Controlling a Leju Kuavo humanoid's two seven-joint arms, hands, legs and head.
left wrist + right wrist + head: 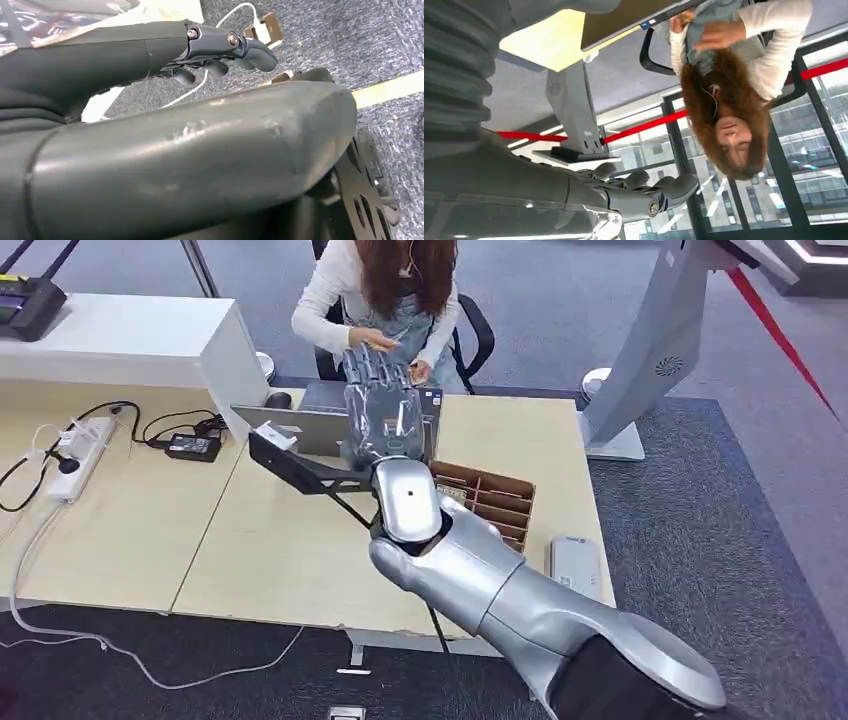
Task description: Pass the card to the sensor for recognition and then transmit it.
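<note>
Right hand [378, 405] reaches forward over the far edge of the wooden desk [300, 550], raised above the open laptop [330, 428] that sits there, its fingers stretched out toward a seated person [385, 300]. In the right wrist view the same hand [644, 192] shows its fingers extended, slightly curled and apart, with nothing between them. The person, in a white long-sleeved top, sits in a black chair [475, 335] just beyond the desk's far edge and holds both hands up near the robot's fingertips; a small pale object in the person's hand [378, 338] may be the card, but it is too small to tell for certain.

Left hand [220, 52] appears in the left wrist view hanging over grey carpet, its dark fingers loosely curled and holding nothing.

A brown cardboard box with dividers [495, 505] stands near the desk's right edge, partly hidden behind the robot's silver forearm. A flat grey device [575, 565], possibly the card sensor, lies at the desk's near right corner. A black bracket [295, 465] juts out from the robot's right wrist. Toward the desk's left end lie a white power strip [80, 455] and a black power adapter [193, 446] with cables. A white raised counter [130, 340] stands at the far left corner.
</note>
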